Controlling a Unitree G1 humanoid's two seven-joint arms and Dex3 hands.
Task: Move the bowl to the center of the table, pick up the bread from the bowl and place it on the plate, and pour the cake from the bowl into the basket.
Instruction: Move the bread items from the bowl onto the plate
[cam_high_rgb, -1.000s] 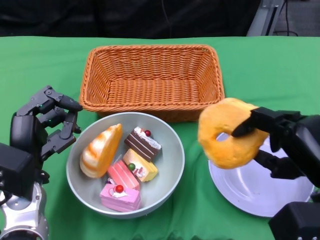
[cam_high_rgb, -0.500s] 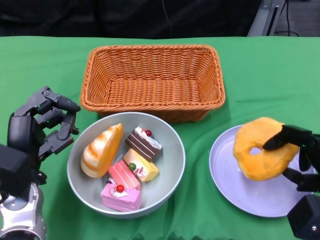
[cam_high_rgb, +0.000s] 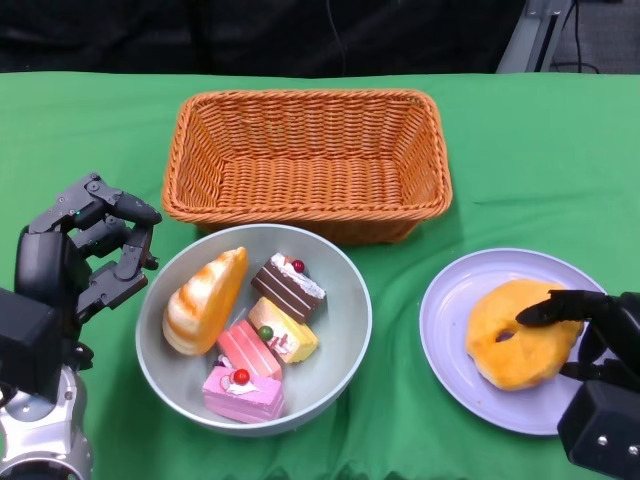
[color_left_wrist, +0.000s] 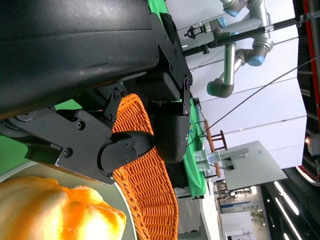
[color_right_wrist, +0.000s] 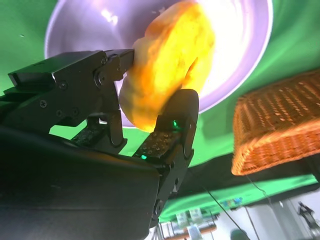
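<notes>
Golden ring-shaped bread (cam_high_rgb: 517, 346), soft and puffy with a hole in the middle, sits on your smooth pale lilac plate (cam_high_rgb: 450, 300) at the table's right side. Your right hand (cam_high_rgb: 585, 335) is letting it go, black fingers (color_right_wrist: 172, 130) resting on its rim, one across the hole. Grey round bowl (cam_high_rgb: 345, 340) sits left of the plate, just in front of the basket (cam_high_rgb: 308, 160): it holds a glossy striped orange-white cone bread (cam_high_rgb: 203, 300) plus four wedge cakes (cam_high_rgb: 270, 345), brown, yellow, pink, magenta, cherry-topped. Basket is woven orange wicker, rectangular. Your left hand (cam_high_rgb: 90, 255) hangs just beside the bowl's left rim, fingers curled nearly closed, holding nothing. Green cloth (cam_high_rgb: 520, 150) covers the table.
</notes>
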